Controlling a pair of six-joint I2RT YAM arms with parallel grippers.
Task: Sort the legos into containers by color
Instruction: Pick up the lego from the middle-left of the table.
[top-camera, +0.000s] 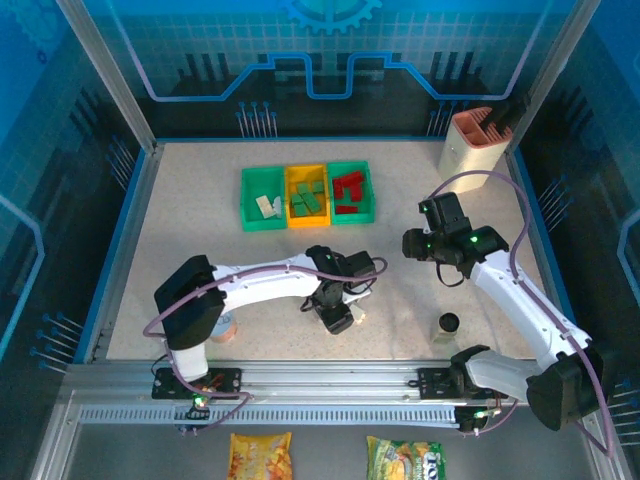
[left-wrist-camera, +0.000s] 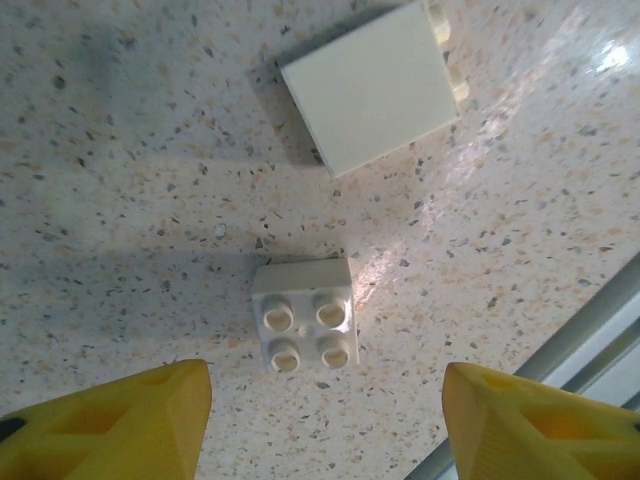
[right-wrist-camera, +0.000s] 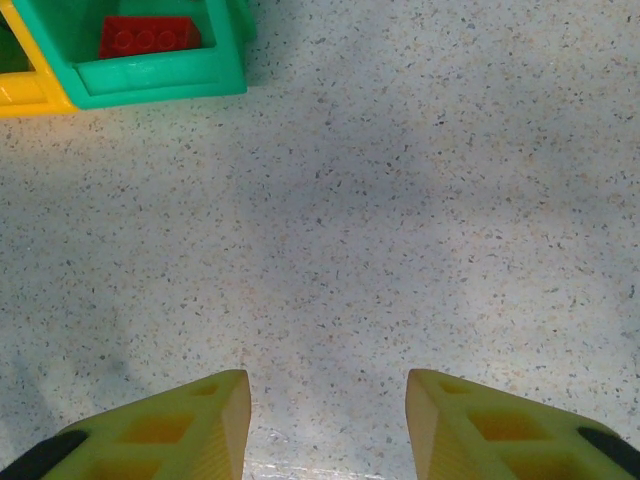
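The three joined containers (top-camera: 306, 195) stand at the back middle. The left green bin (top-camera: 262, 198) holds cream legos, the yellow bin (top-camera: 307, 195) green ones, and the right green bin (top-camera: 350, 192) red ones. A red lego (right-wrist-camera: 148, 36) lies in that bin's corner (right-wrist-camera: 160, 78). My left gripper (top-camera: 337, 316) (left-wrist-camera: 325, 430) hovers open over the table near the front. A cream two-by-two lego (left-wrist-camera: 303, 327) lies studs up just ahead of its fingertips, and a larger cream lego (left-wrist-camera: 370, 85) rests on its side beyond. My right gripper (top-camera: 418, 244) (right-wrist-camera: 328, 425) is open over bare table, holding nothing.
A small black cup (top-camera: 449, 323) stands front right, near the right arm. A beige-and-salmon holder (top-camera: 475, 140) sits in the back right corner. A round tin (top-camera: 225, 326) lies beside the left arm's base. The metal rail (left-wrist-camera: 600, 330) runs along the near table edge.
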